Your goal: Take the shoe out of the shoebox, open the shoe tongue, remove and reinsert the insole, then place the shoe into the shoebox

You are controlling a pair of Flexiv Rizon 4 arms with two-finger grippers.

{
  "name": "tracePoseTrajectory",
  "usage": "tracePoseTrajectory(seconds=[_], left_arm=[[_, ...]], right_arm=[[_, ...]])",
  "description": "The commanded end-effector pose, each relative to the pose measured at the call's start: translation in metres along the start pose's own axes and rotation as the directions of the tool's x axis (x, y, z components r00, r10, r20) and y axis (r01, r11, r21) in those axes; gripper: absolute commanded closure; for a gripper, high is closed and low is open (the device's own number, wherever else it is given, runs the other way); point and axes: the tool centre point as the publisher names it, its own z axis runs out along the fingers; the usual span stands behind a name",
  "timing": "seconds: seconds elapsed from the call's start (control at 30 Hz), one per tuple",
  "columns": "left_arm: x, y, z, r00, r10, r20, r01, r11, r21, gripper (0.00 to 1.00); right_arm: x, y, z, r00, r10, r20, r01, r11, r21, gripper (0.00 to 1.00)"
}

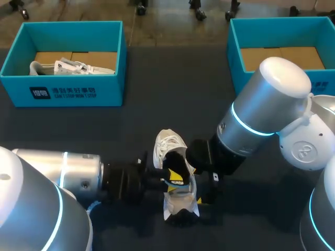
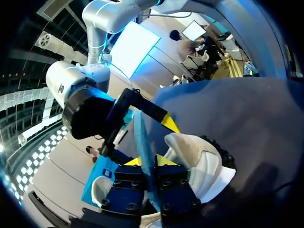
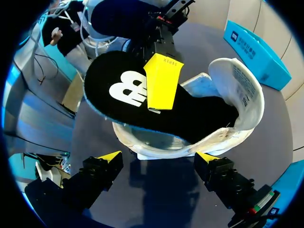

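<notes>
The white sneaker (image 1: 168,146) lies on the dark counter (image 1: 172,89) between both arms, well apart from the teal shoebox (image 1: 104,90) at the far left. Its black insole (image 3: 123,92) sticks half out of the shoe's opening, pinched by the left tool (image 2: 148,164) (a yellow tip on each face). The right tool (image 3: 159,156) hangs spread wide just beside the sneaker, gripping nothing.

The white low shoe (image 1: 166,145) has a soft woven cloth upper and a smooth padded collar; the black foam insole (image 3: 123,90) looks matt and felt-like, with a fuzzy blue rim. The dark tabletop (image 1: 167,89) is dull and matt, the teal open-topped box (image 1: 112,89) at its far left corner smooth card with a brown cardboard floor, the right arm's silver casing (image 1: 267,104) satin-smooth.
</notes>
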Motion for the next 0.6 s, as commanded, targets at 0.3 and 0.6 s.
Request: tracePoseTrajectory(seconds=[0.3, 0.6], left_arm=[[0.006, 0.029, 0.023, 0.990, 0.137, 0.043, -0.133, 0.987, -0.084, 1.00], [0.000, 0.027, 0.017, 0.996, 0.072, 0.056, -0.068, 0.996, -0.064, 0.76]], right_arm=[[0.001, 0.001, 0.002, 1.000, 0.001, 0.002, -0.001, 1.000, 0.001, 0.00], [0.001, 0.001, 0.002, 1.000, 0.001, 0.002, -0.001, 1.000, 0.001, 0.00]])
